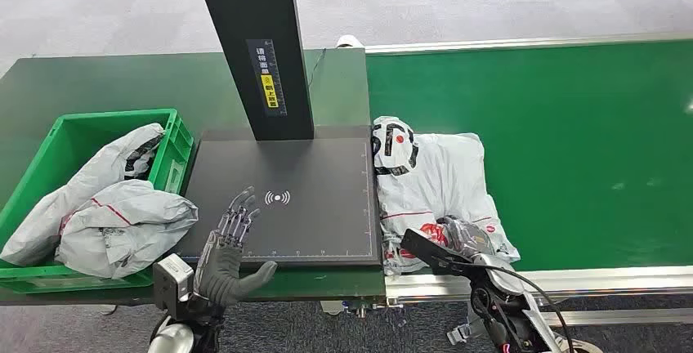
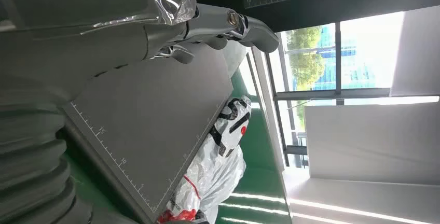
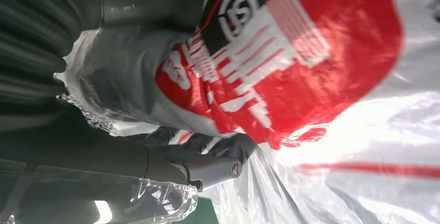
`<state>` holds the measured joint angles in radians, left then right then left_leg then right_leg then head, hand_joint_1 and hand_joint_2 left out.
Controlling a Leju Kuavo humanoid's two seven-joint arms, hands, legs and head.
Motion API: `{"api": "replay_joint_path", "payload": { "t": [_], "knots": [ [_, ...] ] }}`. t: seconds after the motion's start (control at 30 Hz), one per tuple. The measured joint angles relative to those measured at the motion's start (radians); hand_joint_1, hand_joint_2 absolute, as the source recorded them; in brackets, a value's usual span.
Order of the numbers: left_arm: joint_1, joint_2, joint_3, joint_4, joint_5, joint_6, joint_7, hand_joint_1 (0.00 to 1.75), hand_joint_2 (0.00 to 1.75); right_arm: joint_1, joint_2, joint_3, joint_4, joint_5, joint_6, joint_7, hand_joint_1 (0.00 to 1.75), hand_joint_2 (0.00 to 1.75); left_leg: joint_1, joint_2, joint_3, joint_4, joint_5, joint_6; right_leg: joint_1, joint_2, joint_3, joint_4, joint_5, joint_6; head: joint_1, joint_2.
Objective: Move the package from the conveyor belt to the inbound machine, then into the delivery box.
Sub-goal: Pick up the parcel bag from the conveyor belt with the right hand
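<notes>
While the left hand [image 1: 230, 248] hovers spread, the right hand [image 1: 462, 239] grips the package [image 1: 437, 180].

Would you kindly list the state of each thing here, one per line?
package: lying on the conveyor belt, against the scanner pad's edge, near end under the right hand
scanner pad: bare
green crate: holding two grey bags
left hand: empty, fingers apart, over the pad's near edge
right hand: fingers gripping the package's plastic

You're at a parcel-sorting station: green conveyor belt [image 1: 572, 140], black scanning platform [image 1: 282, 198], green crate [image 1: 73, 136] of bagged parcels.
</notes>
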<state>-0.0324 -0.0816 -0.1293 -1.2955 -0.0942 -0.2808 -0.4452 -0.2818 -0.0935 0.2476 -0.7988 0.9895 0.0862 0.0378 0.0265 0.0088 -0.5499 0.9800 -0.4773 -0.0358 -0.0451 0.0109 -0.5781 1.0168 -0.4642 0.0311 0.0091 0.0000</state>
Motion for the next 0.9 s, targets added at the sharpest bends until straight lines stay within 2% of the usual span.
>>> {"api": "replay_joint_path", "payload": {
  "t": [0.5,0.6,0.77,0.9],
  "knots": [
    [0.024,0.001,0.004,-0.01,0.0,-0.002,0.0,0.0,1.75,0.015,0.0,0.003,-0.024,-0.061,-0.062,-0.044,1.75,1.75,0.0,-0.001,-0.003,0.0,0.0,0.0,0.0,0.0,-0.002,0.0,0.0,0.0,0.0,0.0],
    [0.036,0.001,0.006,-0.02,0.0,-0.003,-0.001,0.0,1.75,0.037,0.002,-0.011,-0.056,-0.119,-0.119,-0.108,1.75,1.75,0.0,-0.001,-0.004,0.0,0.0,0.0,0.0,0.0,-0.003,0.0,0.0,0.0,0.0,0.0],
    [0.055,0.003,0.016,-0.044,0.006,-0.003,-0.007,0.0,1.75,0.08,0.014,-0.063,-0.174,-0.265,-0.275,-0.261,1.75,1.75,0.0,-0.001,-0.008,0.0,0.0,0.0,0.0,0.0,-0.007,0.0,0.0,0.0,0.0,0.0],
    [0.058,0.003,0.021,-0.051,0.011,-0.003,-0.01,0.0,1.75,0.099,0.023,-0.095,-0.253,-0.3,-0.319,-0.303,1.75,1.75,0.0,-0.001,-0.009,0.0,0.0,0.0,0.0,0.0,-0.008,0.0,0.0,0.0,0.0,0.0]
  ]
}}
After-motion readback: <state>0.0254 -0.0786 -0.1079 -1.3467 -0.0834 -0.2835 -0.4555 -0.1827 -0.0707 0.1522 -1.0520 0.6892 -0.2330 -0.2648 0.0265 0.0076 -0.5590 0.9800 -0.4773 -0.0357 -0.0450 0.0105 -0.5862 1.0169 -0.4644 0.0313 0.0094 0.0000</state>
